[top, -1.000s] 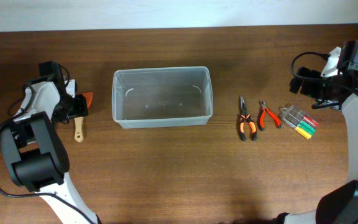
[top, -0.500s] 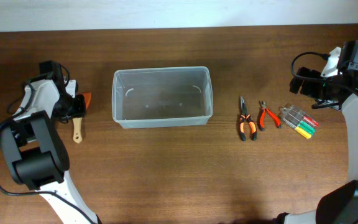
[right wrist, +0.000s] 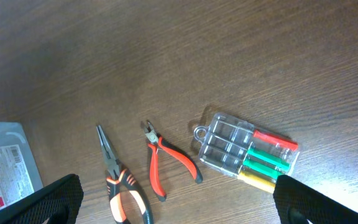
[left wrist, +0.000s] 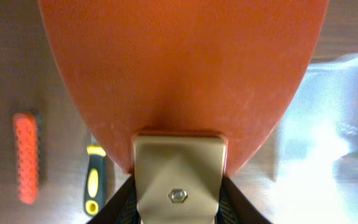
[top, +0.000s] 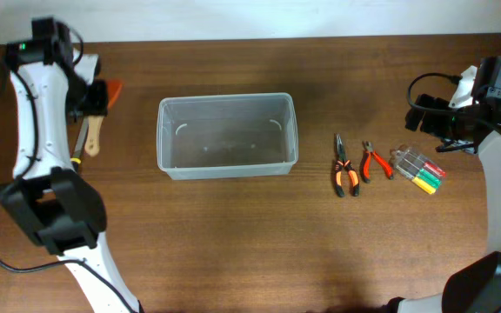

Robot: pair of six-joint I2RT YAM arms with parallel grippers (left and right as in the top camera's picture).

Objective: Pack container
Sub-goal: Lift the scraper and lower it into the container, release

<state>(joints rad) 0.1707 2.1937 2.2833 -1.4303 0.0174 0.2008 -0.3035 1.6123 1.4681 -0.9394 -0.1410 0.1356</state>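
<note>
Overhead, the left gripper (top: pixel 94 97) is hanging above the table's (top: pixel 233 235) far left, clamping an orange spatula (top: pixel 112 88) whose pale wooden handle is sticking out toward the near side. The container (top: pixel 224 97) is sitting just right of it, mid-table, with nothing inside. Further right, orange-and-black-handled pliers (top: pixel 344 169), red cutters (top: pixel 374 163) and a clear screwdriver case (top: pixel 417 169) are lying in a row. The right gripper (top: pixel 429 117) is hovering beyond the case.

Left wrist: the fingers (left wrist: pixel 120 200) are pressing both sides of the spatula's cream neck, its blade filling the view. On the wood below, a yellow-and-black handle (left wrist: pixel 92 183) and an orange bar (left wrist: pixel 27 158) are lying side by side.

Right wrist: the right gripper's fingers (right wrist: pixel 48 202) are standing wide apart, gripping nothing, above the pliers, cutters and case.
</note>
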